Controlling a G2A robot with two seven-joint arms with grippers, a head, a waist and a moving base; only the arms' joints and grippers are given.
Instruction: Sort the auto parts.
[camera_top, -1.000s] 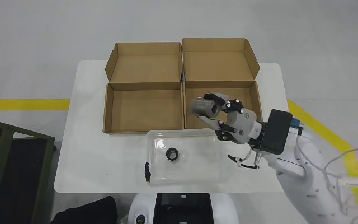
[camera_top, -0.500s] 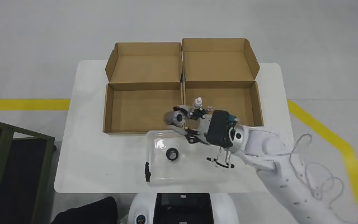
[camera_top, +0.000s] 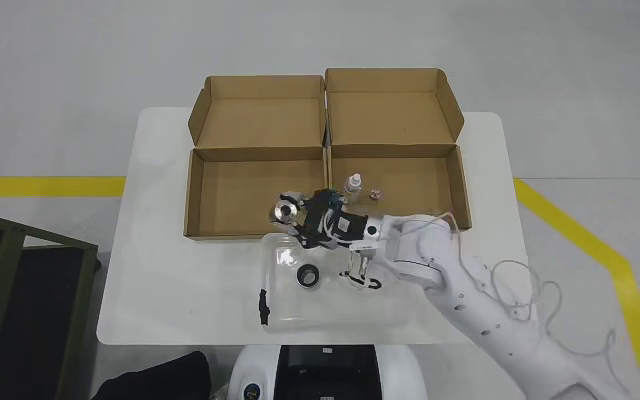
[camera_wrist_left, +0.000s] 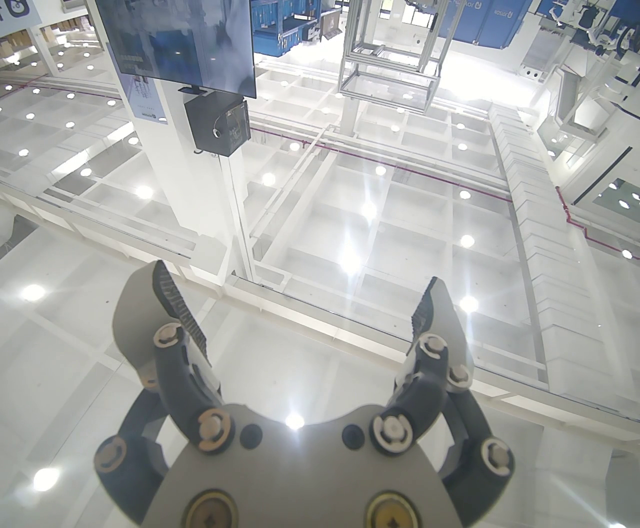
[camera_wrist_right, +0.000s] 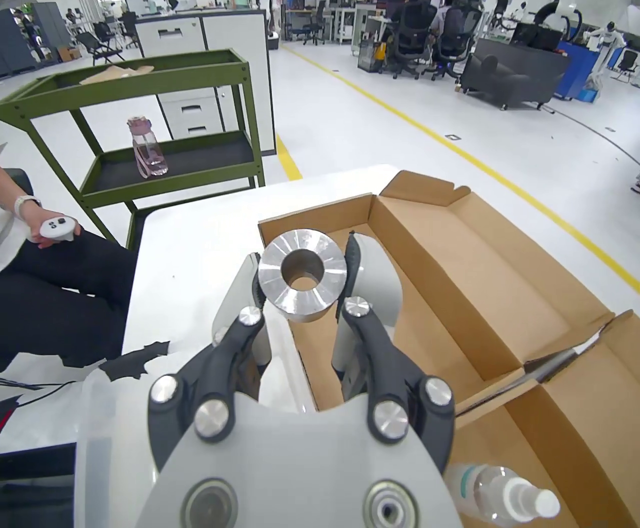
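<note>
Top view: the right tool (camera_top: 297, 213) hangs over the left box (camera_top: 230, 195), above the corner that is nearest to the right box (camera_top: 420, 190) and to the clear tray (camera_top: 400, 290).
Right tool: it is closed narrow on a metal ring (camera_wrist_right: 302, 280). The two fingers press on the round outer side, and the hole looks up.
Metal ring: it is in the air, carried over the floor of the left box and not yet touching it. In the top view the metal ring (camera_top: 287, 210) is just inside the near wall.
Why held so: gripping on the outer side probably keeps the heavy, smooth piece from slipping and leaves its underside free for setting down.
Left tool (camera_wrist_left: 305, 320): it is wide apart with nothing between, and it points up to the ceiling. I think it is parked there to leave room for the other arm.
Right box: it holds a small bottle (camera_top: 352, 183) and a tiny part (camera_top: 376, 189), both near the wall shared with the left box. So it seems each box takes its own kind.
Clear tray: it stands on the table (camera_top: 160, 250) just before the boxes. A black ring (camera_top: 309, 274) lies in it, unsorted.
Black piece (camera_top: 262, 305): it is at the tray's left rim. I cannot tell whether it is inside or outside.
Next step, as I judge: lower the ring and then release it, because a drop could dent the cardboard.
</note>
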